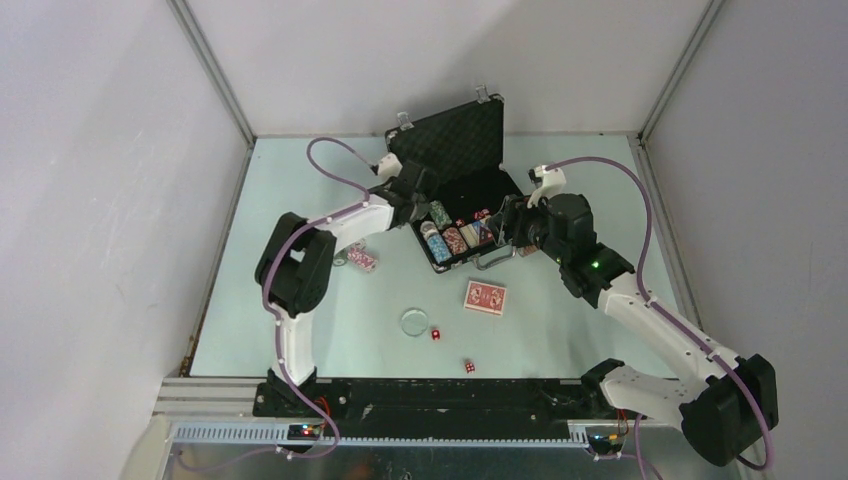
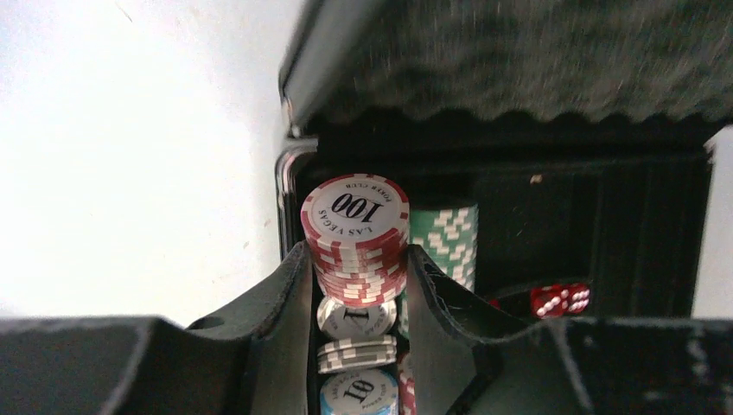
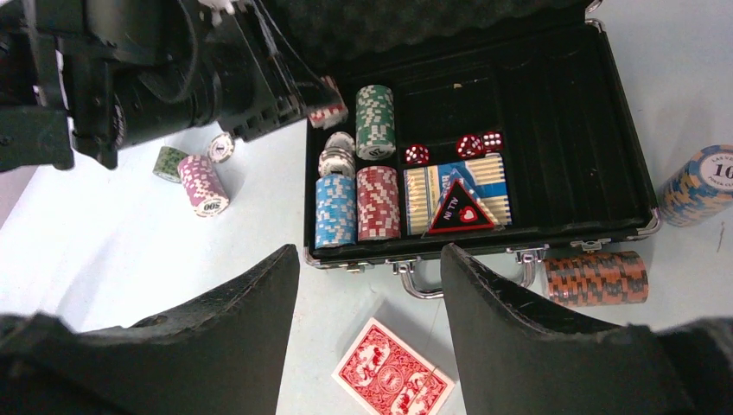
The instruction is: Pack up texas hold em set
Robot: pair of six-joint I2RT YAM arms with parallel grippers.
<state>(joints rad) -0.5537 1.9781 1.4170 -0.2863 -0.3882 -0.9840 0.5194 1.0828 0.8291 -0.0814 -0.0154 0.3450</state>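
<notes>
Red chip stack (image 2: 356, 233) clenched in left gripper (image 2: 356, 259) just inside briefcase (image 3: 609, 138) edge; right gripper (image 3: 370, 255) spread, empty.

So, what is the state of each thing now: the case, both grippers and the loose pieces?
briefcase: open, lid raised
left gripper: shut on the red chip stack, above the briefcase
right gripper: open, empty
card deck: face down on the table
clear disc: flat on the table
two dice: loose on the table
orange chip stack: on its side, outside the briefcase
</notes>
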